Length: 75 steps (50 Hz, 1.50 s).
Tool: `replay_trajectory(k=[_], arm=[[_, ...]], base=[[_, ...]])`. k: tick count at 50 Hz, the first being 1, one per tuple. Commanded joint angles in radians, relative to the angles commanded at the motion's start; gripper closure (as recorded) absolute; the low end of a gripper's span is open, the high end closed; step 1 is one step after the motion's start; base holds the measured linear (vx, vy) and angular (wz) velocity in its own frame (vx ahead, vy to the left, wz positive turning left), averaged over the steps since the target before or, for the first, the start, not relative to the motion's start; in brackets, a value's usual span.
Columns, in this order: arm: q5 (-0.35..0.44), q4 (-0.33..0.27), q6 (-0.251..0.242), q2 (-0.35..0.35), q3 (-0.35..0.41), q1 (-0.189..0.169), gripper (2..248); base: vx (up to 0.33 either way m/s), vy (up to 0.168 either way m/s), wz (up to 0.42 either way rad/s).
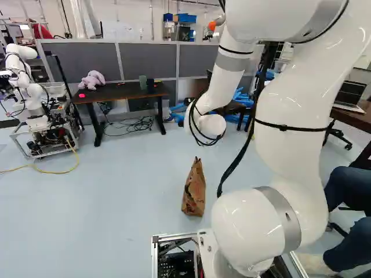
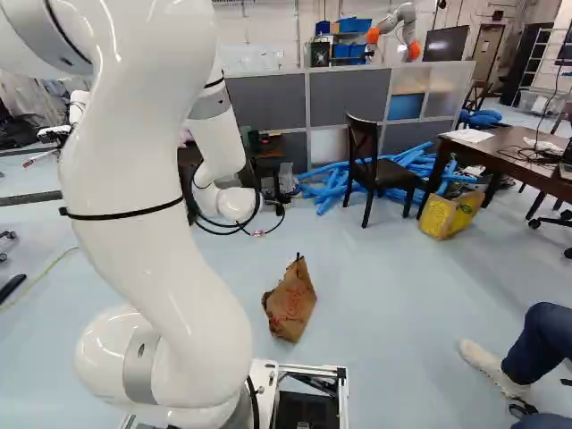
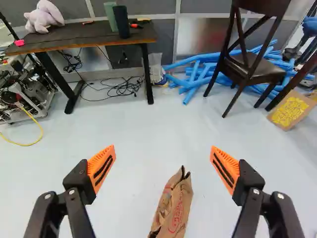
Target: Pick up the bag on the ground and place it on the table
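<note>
My fingers (image 3: 103,166) are spread wide, the bag (image 3: 174,208) on the floor (image 3: 133,134), a toy (image 3: 44,17) near the bench's (image 3: 84,38) far corner.

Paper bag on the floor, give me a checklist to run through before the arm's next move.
1. Gripper open and empty: ok.
2. Bag standing on the floor: ok.
3. Gripper down around the bag: not ok, the bag is beyond its fingertips.
4. Target table settled: cannot tell, there is a table with a plush toy on it and another at the right of the right base view.
5. Bag's weight and contents known: cannot tell.
</note>
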Motion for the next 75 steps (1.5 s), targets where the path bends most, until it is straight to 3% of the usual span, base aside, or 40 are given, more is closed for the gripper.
replay_trajectory(k=[57, 75], arm=[[-0.207, 0.084, 0.0, -0.354, -0.309, 0.036, 3], [-0.286, 0.122, 0.0, -0.434, -0.373, 0.049, 3]], base=[[0.0, 0.0, 0.0], [0.0, 0.0, 0.0]])
